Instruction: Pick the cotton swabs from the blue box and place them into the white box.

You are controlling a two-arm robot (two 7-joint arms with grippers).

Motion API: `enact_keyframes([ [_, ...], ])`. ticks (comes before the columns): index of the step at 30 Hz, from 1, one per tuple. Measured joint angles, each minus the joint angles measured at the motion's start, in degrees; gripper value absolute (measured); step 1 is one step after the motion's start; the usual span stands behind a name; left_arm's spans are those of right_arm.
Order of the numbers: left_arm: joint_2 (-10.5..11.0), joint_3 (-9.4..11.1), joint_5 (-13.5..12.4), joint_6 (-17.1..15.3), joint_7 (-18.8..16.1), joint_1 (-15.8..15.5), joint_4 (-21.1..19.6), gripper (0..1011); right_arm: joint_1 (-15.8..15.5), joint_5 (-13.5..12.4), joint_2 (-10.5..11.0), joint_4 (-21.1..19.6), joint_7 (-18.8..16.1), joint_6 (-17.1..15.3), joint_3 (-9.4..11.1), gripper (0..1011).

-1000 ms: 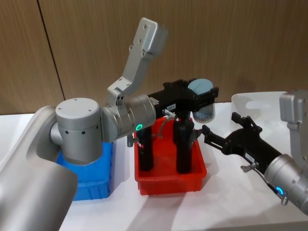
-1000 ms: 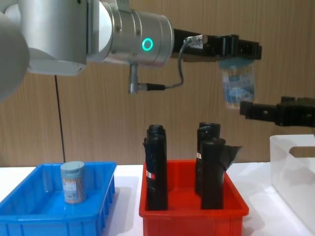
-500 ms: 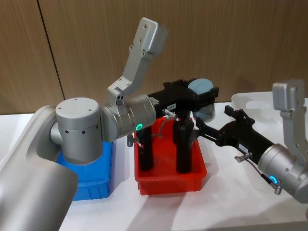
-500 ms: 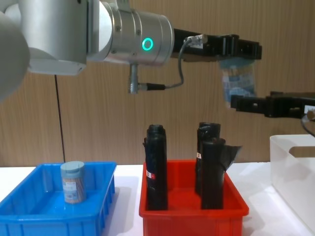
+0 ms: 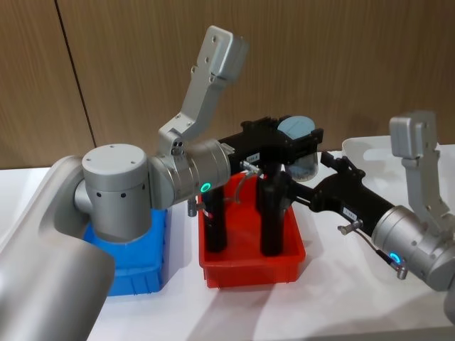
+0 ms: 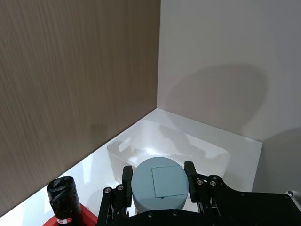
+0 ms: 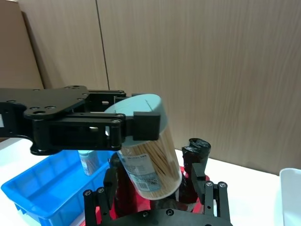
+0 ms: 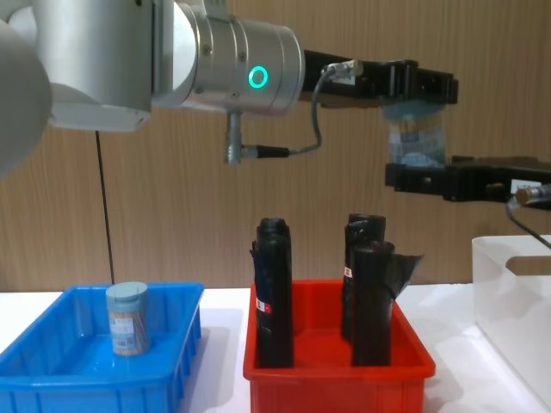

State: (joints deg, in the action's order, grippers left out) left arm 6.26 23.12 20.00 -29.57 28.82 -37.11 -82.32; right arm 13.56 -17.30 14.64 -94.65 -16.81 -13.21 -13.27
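While the left gripper clamps the cotton swabs by the lid, the right gripper stands open at their base.

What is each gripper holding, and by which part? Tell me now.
The left gripper holds a cotton swabs jar by its lidded top end. The right gripper holds nothing; it stands open around the jar's bottom.
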Motion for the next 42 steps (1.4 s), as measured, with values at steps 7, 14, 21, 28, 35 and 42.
enact_keyframes([
  [7, 0.00, 0.00, 0.00, 0.00, 0.00, 0.00, 0.00, 668, 0.72, 1.14, -0.01, 0.66, -2.18, 0.99, -0.30, 1002],
  [14, 0.00, 0.00, 0.01, 0.00, -0.01, 0.00, 0.00, 668, 1.14, 2.38, 0.26, 1.03, -4.30, 2.05, -0.58, 1002],
  [21, 0.00, -0.01, 0.00, 0.00, -0.01, 0.00, 0.00, 668, 1.37, 3.05, 0.53, 1.26, -5.55, 2.78, -0.70, 946],
  [28, 0.00, -0.01, 0.00, 0.00, -0.01, 0.00, 0.00, 666, 1.55, 3.28, 0.69, 1.56, -6.38, 3.37, -0.81, 753],
  [35, 0.00, -0.01, 0.00, 0.01, -0.01, 0.00, -0.01, 668, 1.69, 3.35, 0.81, 1.84, -6.60, 3.79, -0.85, 668],
  [42, 0.00, 0.00, 0.00, 0.01, -0.01, 0.00, -0.01, 670, 1.75, 3.28, 0.86, 2.02, -6.61, 4.08, -0.90, 668],
])
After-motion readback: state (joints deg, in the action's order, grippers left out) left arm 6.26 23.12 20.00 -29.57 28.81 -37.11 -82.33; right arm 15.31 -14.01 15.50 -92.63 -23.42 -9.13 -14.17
